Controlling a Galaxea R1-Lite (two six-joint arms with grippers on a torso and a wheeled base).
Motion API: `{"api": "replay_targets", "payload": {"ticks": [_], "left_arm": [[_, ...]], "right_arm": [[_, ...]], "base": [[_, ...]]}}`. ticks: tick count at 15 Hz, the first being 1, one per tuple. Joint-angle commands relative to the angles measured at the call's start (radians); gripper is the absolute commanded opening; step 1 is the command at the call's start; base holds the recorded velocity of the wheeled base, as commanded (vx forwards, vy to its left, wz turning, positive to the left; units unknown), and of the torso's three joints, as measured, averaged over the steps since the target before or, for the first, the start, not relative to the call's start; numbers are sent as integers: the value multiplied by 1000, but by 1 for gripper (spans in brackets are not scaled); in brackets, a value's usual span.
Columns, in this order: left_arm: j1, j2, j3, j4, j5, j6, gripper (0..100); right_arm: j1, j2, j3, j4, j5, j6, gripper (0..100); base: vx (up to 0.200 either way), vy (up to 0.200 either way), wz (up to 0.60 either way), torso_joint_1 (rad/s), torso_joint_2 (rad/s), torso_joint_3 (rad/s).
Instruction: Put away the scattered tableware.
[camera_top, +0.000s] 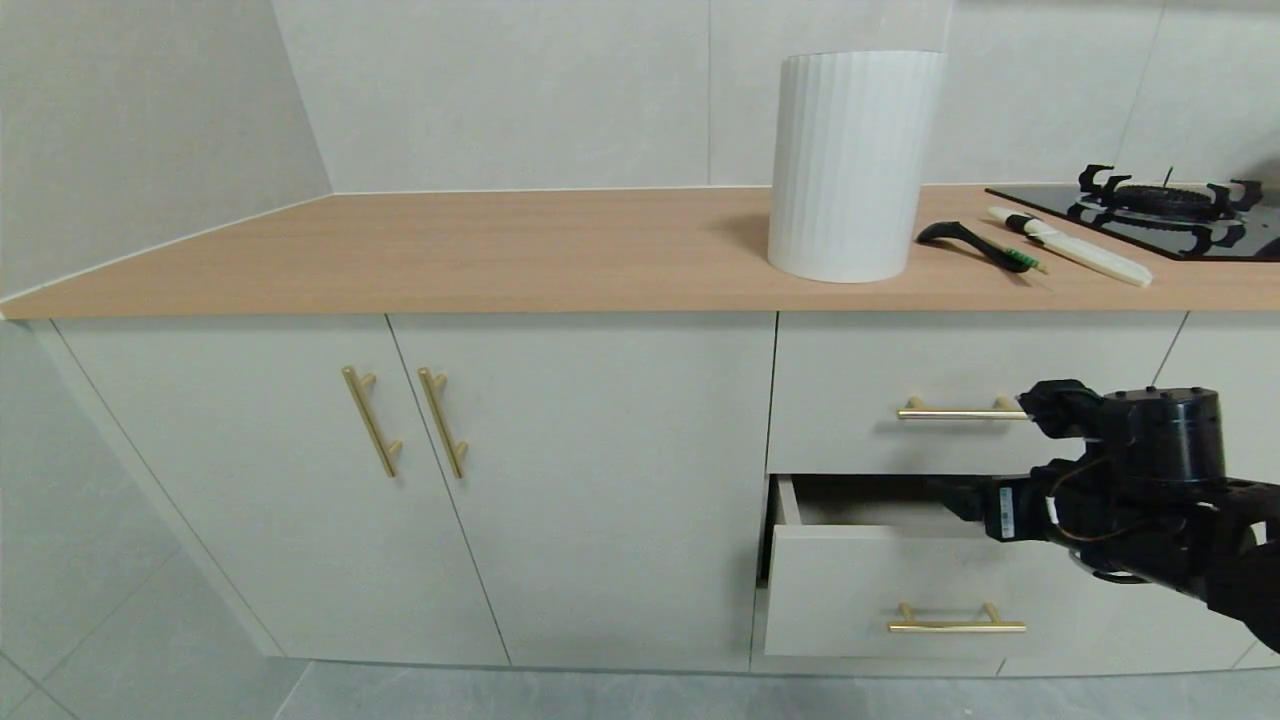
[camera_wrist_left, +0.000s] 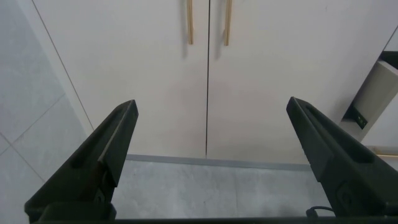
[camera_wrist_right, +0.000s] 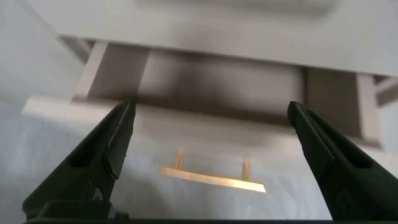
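The left jaws and right jaws gape empty, the latter facing the pulled-out lower drawer (camera_top: 860, 585).

The tall canister (camera_top: 850, 165) stands on the surface (camera_top: 500, 250), toward its right part, with the wall behind. Just right of the canister lies a curved utensil (camera_top: 975, 243). A long straight utensil (camera_top: 1070, 247) lies beside that one, farther from the canister. Farther right again and slightly behind, the hob (camera_top: 1150, 210) is set into the surface. Directly below the canister, under the surface's front edge, is the upper drawer (camera_top: 960, 355), and beneath it the lower drawer (camera_top: 900, 590), pulled out. Below and left of the canister are two cupboard doors (camera_top: 400, 500) side by side. The right claw (camera_wrist_right: 209, 112) is before the lower drawer's opening, below and right of the canister. The left claw (camera_wrist_left: 211, 104) is before the cupboard doors, near the floor (camera_wrist_left: 186, 193).
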Motion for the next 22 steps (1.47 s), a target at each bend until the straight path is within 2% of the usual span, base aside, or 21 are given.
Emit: {"api": "replay_targets", "payload": {"ticks": [1, 4, 8, 19, 22], "left_arm": [[0, 0, 0, -1, 0, 0, 100], [0, 0, 0, 0, 0, 0, 100], [0, 0, 0, -1, 0, 0, 100], [0, 0, 0, 0, 0, 0, 100], [0, 0, 0, -1, 0, 0, 100]], "right_arm": [[1, 174, -7, -105, -28, 12, 100], [1, 238, -6, -152, -31, 12, 100], [1, 243, -1, -142, -29, 9, 100], [3, 154, -6, 73, -22, 3, 100], [4, 66, -24, 210, -14, 2, 100]], "base": [[0, 0, 0, 0, 0, 0], [0, 0, 0, 0, 0, 0], [0, 0, 0, 0, 0, 0], [0, 0, 0, 0, 0, 0], [0, 0, 0, 0, 0, 0]]}}
